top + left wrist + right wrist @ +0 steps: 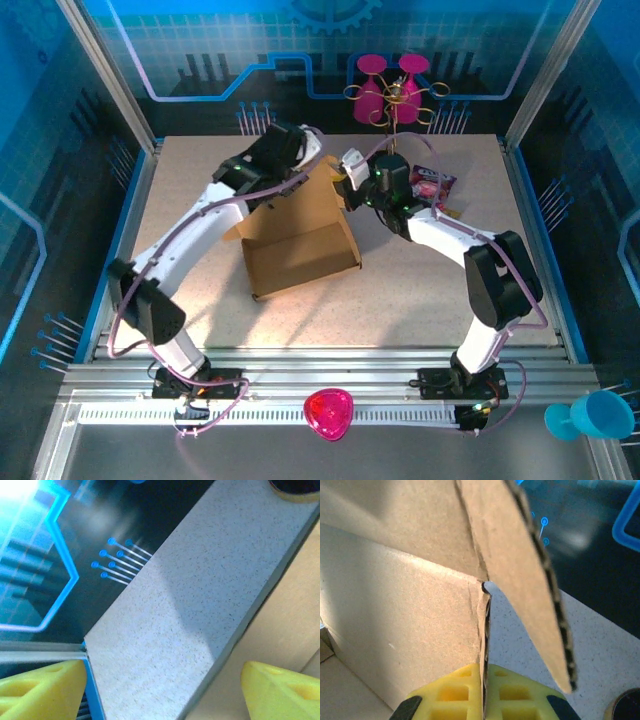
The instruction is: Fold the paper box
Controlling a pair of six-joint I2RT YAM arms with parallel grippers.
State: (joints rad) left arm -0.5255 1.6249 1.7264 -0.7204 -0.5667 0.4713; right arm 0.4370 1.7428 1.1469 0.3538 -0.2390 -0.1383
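Paper box [300, 245] of plain brown cardboard lies open mid-worktop [420, 300], long axis roughly left-right. At its far right corner the right jaws are clenched on an upright wall edge. The left jaws hang released by its far left edge.

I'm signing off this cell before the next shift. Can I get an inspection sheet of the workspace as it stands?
Surface: speckled table, no spills seen.
Job's things: brown box, partly folded, far wall raised, top open.
Clutter: snack bag on the table behind the right arm.
Claws: left claw open, holding nothing, over the box edge; right claw shut on a box wall.
Cables: purple cables run along both arms; no snag seen.
Surroundings: blue panels and metal frame; pink cups beyond the far edge; pink piece on the near rail; blue cup at the near right.
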